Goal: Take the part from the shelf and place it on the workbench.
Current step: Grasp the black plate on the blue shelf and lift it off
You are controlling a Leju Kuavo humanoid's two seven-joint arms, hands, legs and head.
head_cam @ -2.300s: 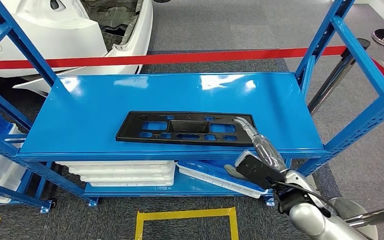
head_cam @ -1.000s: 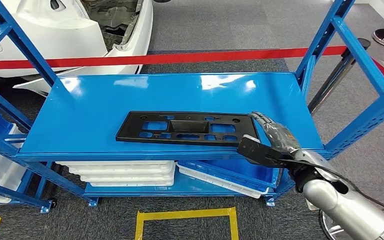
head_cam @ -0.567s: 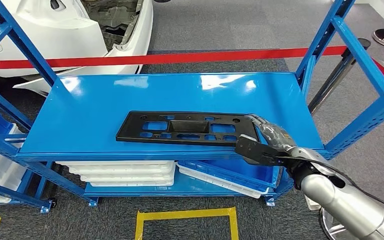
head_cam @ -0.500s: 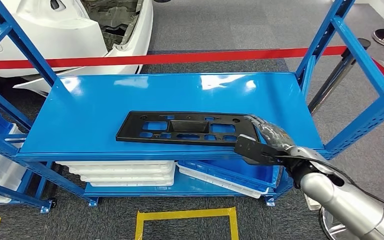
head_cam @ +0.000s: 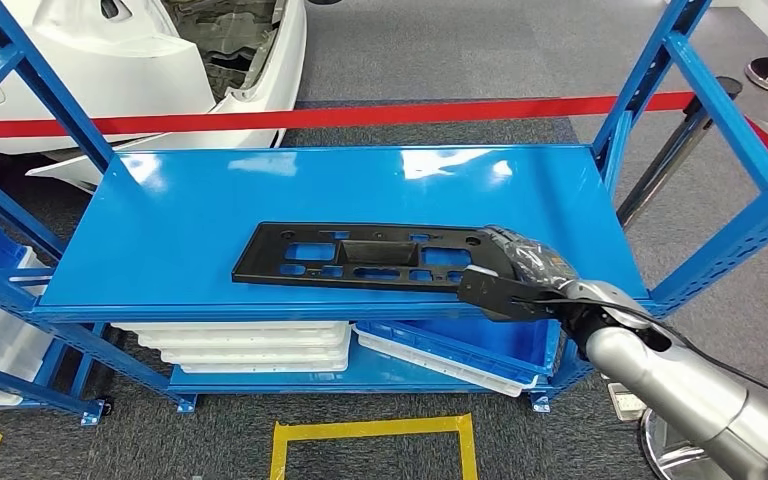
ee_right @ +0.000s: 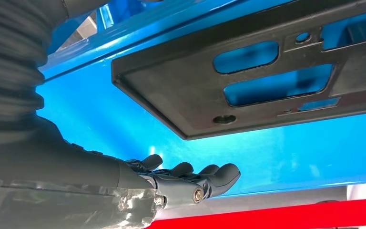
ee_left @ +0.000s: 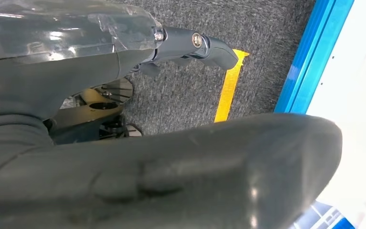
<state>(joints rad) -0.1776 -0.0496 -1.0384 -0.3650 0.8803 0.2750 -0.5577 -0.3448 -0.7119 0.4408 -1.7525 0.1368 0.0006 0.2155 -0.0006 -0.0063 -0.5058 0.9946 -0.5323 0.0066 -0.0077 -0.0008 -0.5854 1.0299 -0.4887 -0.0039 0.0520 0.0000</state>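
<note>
Right hand [head_cam: 515, 268] closer to part [head_cam: 365, 256]

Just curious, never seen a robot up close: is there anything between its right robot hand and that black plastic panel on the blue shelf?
Nothing: in the right wrist view, bare blue shelf separates the right robot hand from the black panel.

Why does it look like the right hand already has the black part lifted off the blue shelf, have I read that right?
Not quite. The right hand is at the end of the black part, but the part lies flat on the blue shelf, not lifted. The right wrist view shows the fingers spread beside the part, apart from its edge.
</note>
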